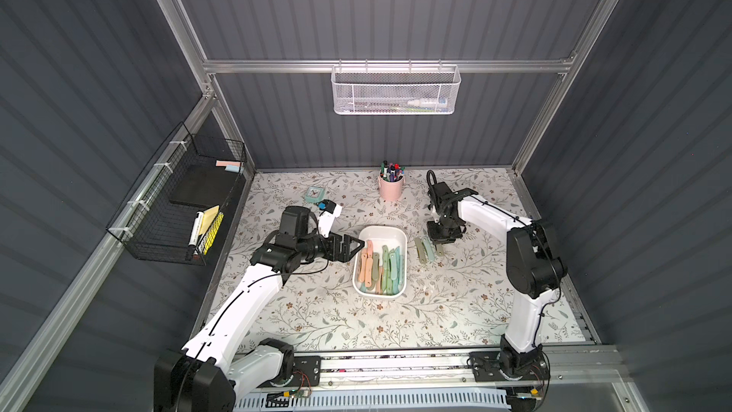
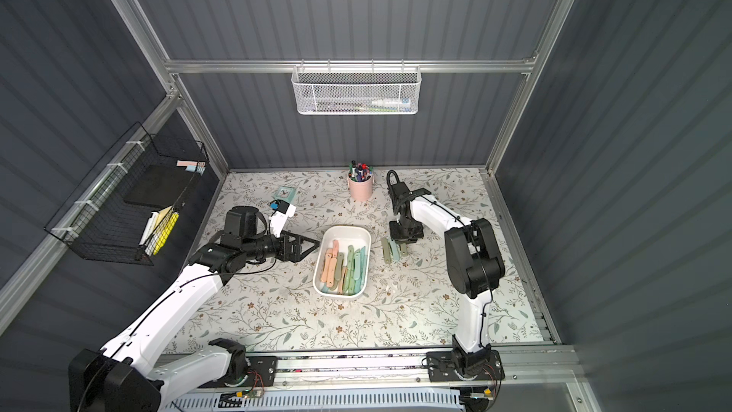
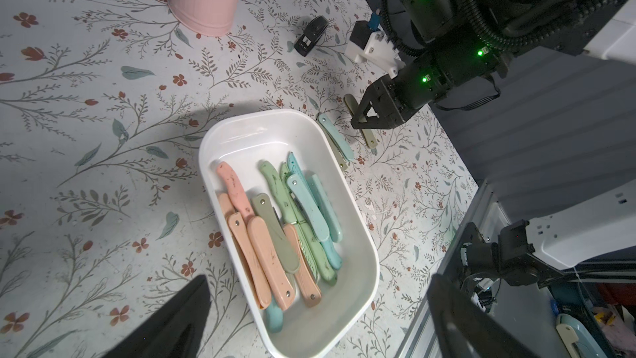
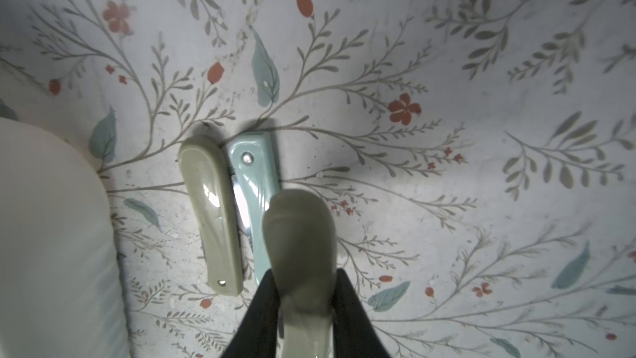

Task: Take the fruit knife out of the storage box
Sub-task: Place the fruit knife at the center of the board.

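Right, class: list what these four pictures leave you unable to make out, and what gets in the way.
- Olive fruit knife in the right hand: blurred in the right wrist view, too near the lens; one end cut off by the frame edge.
- Knives in the storage box: lower ones covered by those on top, left wrist view; no sure count.
- Contents of the white mesh basket: too small behind the mesh, both top views.

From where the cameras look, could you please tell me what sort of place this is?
Probably a robot test booth dressed as a desk corner: grey panel walls on an aluminium frame, a flowered tabletop, a pink pen cup and a black wire basket.
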Controlling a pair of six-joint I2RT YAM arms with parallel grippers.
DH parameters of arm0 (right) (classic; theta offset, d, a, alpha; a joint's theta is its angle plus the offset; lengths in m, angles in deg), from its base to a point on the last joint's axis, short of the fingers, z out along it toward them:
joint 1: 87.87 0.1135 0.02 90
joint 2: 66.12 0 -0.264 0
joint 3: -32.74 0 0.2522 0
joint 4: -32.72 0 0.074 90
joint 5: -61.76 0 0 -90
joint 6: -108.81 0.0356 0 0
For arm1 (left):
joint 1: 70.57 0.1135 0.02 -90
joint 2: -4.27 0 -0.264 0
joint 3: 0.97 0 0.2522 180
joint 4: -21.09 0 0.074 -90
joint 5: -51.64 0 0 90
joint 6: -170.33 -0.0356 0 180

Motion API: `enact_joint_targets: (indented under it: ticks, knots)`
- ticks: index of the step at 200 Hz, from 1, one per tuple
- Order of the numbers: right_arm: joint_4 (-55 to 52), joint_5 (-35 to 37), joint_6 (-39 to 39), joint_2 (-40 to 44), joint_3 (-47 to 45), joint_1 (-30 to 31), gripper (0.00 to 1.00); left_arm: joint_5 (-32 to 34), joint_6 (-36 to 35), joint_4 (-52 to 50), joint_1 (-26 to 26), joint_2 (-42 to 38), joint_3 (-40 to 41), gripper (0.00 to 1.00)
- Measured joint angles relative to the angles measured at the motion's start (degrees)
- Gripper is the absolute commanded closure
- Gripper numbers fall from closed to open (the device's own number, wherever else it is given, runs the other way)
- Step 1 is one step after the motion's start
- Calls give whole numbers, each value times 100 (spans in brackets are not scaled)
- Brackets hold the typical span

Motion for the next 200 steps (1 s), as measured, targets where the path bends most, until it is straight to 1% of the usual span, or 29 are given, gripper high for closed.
enact_joint_targets:
  ticks: [44,80,123,152,200]
  knots:
    - [109,17,-31,-546,111,-31,77,92,0,-33,0,-2,0,1]
    - [142,-52,-13,-649,323,-66,76,94,-2,-35,0,-9,0,1]
    - [142,-256,155,-686,348,-70,74,94,-7,-35,0,-11,0,1]
    - [129,-326,240,-686,358,-85,70,96,-13,-35,0,-11,0,1]
    - [81,-350,249,-684,361,-101,67,111,-13,-35,0,-11,0,1]
